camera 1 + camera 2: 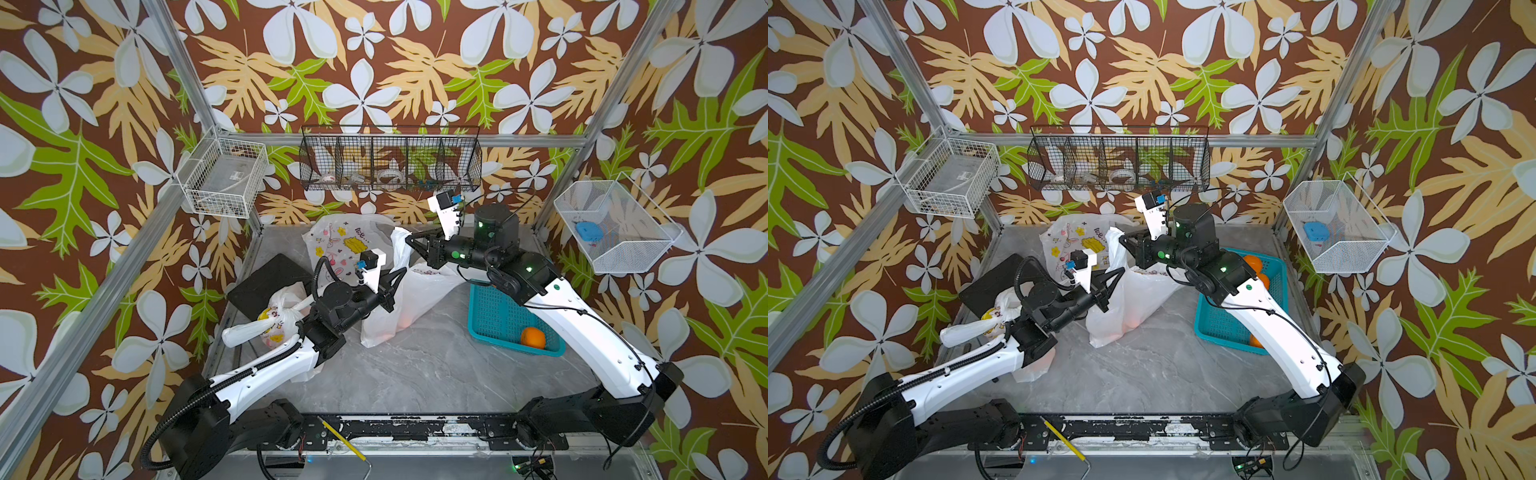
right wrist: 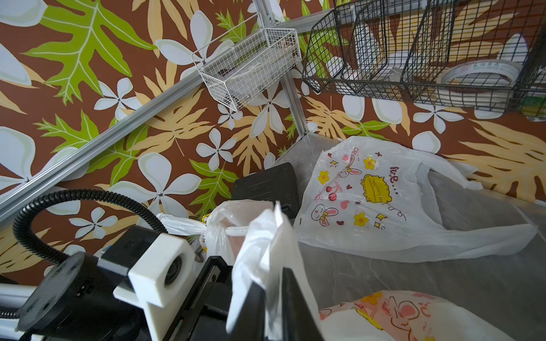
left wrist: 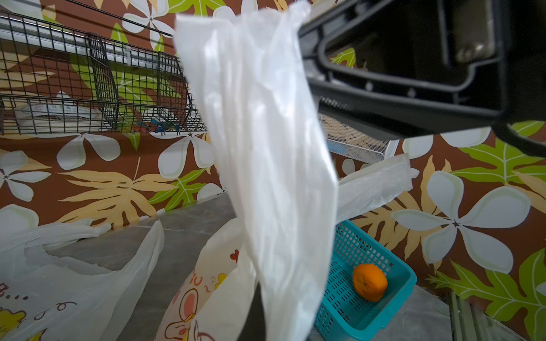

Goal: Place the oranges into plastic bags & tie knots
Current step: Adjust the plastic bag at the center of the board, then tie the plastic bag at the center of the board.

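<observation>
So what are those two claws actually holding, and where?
The left gripper is shut on a handle strip of the middle plastic bag. The right gripper has the same strip between its jaws; whether it clamps cannot be told.

Grey marble table (image 1: 415,374): a flat empty bag (image 1: 340,241) at the back, a knotted bag (image 1: 278,320) and black board (image 1: 266,282) left, an open bag (image 1: 399,316) mid-table, teal basket (image 1: 494,320) right.
</observation>
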Robot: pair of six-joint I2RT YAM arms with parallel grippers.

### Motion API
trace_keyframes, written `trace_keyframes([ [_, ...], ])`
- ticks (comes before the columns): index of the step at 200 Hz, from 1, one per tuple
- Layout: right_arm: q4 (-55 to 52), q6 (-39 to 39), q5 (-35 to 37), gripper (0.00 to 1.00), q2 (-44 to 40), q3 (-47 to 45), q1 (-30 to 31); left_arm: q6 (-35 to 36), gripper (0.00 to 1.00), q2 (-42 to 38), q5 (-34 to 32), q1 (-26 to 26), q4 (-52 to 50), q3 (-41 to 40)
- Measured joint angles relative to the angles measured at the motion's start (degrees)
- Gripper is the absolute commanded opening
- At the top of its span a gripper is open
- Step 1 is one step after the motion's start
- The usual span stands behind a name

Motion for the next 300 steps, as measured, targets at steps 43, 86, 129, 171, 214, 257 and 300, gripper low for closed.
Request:
trace_keyframes([
  [43,-4.3,-4.5,1.0,0.71,-8.8,-1.0,-12.1,-1.9,0.00,-3.8,0.7,2.4,-0.3,-1.5],
  [86,-12.2,-8.6,1.5,0.90,-18.7,-7.4,-26.5,-3.2,0.00,-5.7,3.5,4.9,-2.1,-2.2],
  [129,-15.6,-8.1,-4.8,0.76,-18.5,-13.2,-28.0,-3.4,0.00,-5.7,4.2,5.3,-2.9,-2.0],
  [171,-15.6,-5.3,-7.8,0.44,-18.4,-15.9,-28.0,-3.4,0.00,-5.8,4.3,5.4,-3.0,-2.0],
  [214,-17.9,-3.3,-9.7,0.00,-18.2,-13.6,-28.0,-3.4,0.00,-6.9,4.3,5.4,-3.8,-1.8],
  [257,-16.4,2.7,-15.0,0.00,-21.2,-7.2,-27.1,-3.0,0.00,-9.7,6.3,6.6,-4.3,-1.4],
  [300,-6.3,11.4,-18.2,0.00,-21.9,-5.6,-22.9,-3.3,0.00,-11.7,13.4,9.6,-2.1,-1.5],
])
